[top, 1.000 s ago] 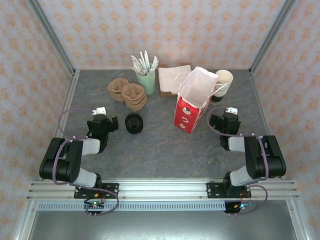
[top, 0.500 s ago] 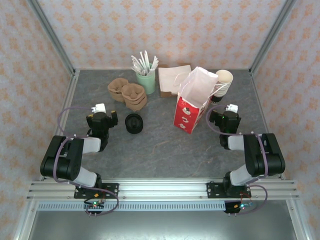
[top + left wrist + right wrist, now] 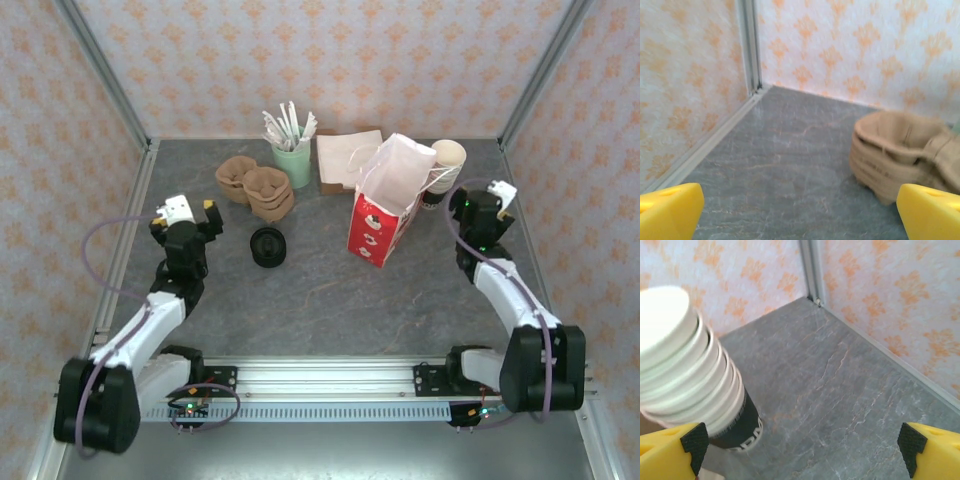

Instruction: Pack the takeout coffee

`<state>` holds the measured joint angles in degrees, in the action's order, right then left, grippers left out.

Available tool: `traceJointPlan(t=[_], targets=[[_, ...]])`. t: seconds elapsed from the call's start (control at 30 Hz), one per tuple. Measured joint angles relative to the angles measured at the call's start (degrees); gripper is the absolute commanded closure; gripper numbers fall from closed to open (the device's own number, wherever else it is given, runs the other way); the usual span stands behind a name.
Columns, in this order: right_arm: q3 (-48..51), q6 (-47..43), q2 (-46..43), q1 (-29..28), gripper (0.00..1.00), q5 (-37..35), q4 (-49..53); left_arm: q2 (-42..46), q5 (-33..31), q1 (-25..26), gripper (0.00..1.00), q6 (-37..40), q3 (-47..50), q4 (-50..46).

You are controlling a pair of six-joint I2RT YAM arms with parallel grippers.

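The coffee (image 3: 268,246) stands upright to the right of the left gripper (image 3: 184,213), between it and the bag (image 3: 380,225). The left arm is nearer. Its jaws and the right gripper (image 3: 478,208) jaws stand wide, empty.

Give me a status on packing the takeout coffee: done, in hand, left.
Done: nothing yet. The red-and-white paper bag stands open, and the small paper cup with the round black lid sits outside it on the grey table. In hand: nothing; the left gripper and right gripper are both open and empty, away from the cup. Left: grasp the cup and set it in the bag.
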<state>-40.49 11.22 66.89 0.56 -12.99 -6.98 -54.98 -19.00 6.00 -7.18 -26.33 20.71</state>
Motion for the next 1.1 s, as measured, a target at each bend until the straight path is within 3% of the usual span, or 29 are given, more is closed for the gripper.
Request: traceJointPlan(t=[0.2, 0.47, 0.7, 1.1], targets=[[-12.66, 8.79, -0.79, 3.67, 0.09, 6.27, 17.97, 6.45, -2.36, 0.02, 0.0, -11.63, -14.4, -23.19], [-31.12, 12.79, 10.36, 3.61, 0.24, 16.17, 33.35, 7.61, 2.86, 0.02, 0.0, -20.13, -25.42, -42.14], [-39.85, 12.98, 17.27, 3.63, 0.32, 18.82, 39.91, 7.61, 9.42, 0.02, 0.0, -21.11, -28.65, -48.41], [-49.88, 10.97, 28.15, 3.63, 0.45, 20.15, 43.69, 9.88, 12.87, 0.02, 0.0, -21.35, -31.3, -52.89]])
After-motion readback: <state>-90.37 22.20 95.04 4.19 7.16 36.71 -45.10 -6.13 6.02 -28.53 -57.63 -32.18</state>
